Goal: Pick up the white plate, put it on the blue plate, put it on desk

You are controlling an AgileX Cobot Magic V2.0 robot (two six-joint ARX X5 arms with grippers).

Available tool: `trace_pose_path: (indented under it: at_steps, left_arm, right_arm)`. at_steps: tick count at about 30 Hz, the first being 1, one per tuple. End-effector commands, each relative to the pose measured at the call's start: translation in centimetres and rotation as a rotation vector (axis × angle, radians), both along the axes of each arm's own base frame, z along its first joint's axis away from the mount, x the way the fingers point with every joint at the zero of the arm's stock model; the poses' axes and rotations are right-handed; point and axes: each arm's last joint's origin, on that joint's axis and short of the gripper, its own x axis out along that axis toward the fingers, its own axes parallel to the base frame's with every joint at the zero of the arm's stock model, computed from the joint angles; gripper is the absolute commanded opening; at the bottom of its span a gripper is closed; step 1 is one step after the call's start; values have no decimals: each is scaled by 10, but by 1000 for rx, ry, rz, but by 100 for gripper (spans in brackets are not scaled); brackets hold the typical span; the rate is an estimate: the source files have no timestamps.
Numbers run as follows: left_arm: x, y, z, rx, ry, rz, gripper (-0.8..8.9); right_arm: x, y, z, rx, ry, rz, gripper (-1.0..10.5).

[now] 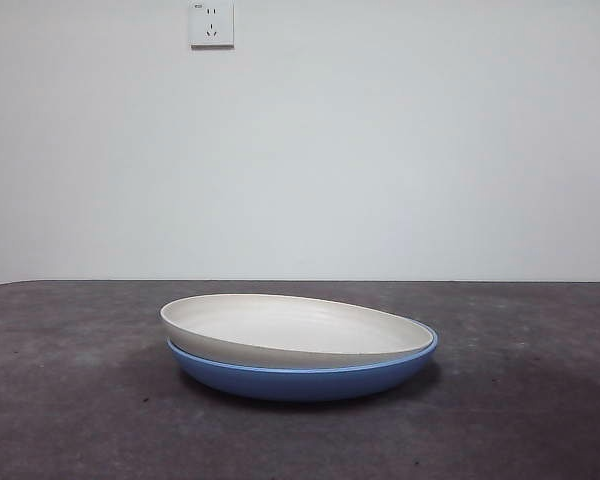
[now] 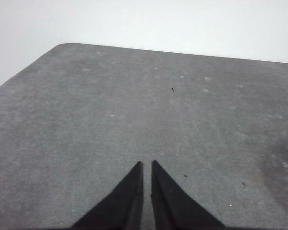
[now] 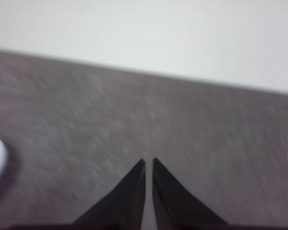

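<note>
in the front view the dark grey surface [image 1: 70, 400] fills the lower part of the frame. at its centre, slightly low, sits the blue plate [image 1: 300, 380], resting flat on the surface. the white plate [image 1: 290, 330] lies inside it, tilted: its left rim rides above the blue rim, while its right rim sinks level with the blue rim at the right. behind them a pale wall rises, with a white wall socket [image 1: 211, 23] at the top, left of centre. no arm shows in this view.

in the left wrist view the left gripper [image 2: 147, 165] hangs over bare surface, its jaws pressed nearly together, nothing between them. in the right wrist view, which is blurred, the right gripper [image 3: 149, 163] likewise has its jaws almost closed and empty; a white rim edge shows at the left edge of that frame.
</note>
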Motion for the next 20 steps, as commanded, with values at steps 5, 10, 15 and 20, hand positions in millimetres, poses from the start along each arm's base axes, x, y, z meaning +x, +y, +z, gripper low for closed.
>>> trace_pose_path:
  at_steps: [5,10,15,20]
  left_arm:
    - [1,0,-7,11,25,2,27]
    - [1,0,-7,11,25,2,28]
    - [1,0,-7,11,25,2,27]
    - [1,0,-7,11,25,2,27]
  right_arm:
    - [0,-5,-23,-22,-32,-153,23]
    - [1,-5,-35,-5,42,-155,23]
    - [0,-5,-36,4,57,-156,23]
    - [1,-5,-35,3,44,-155,23]
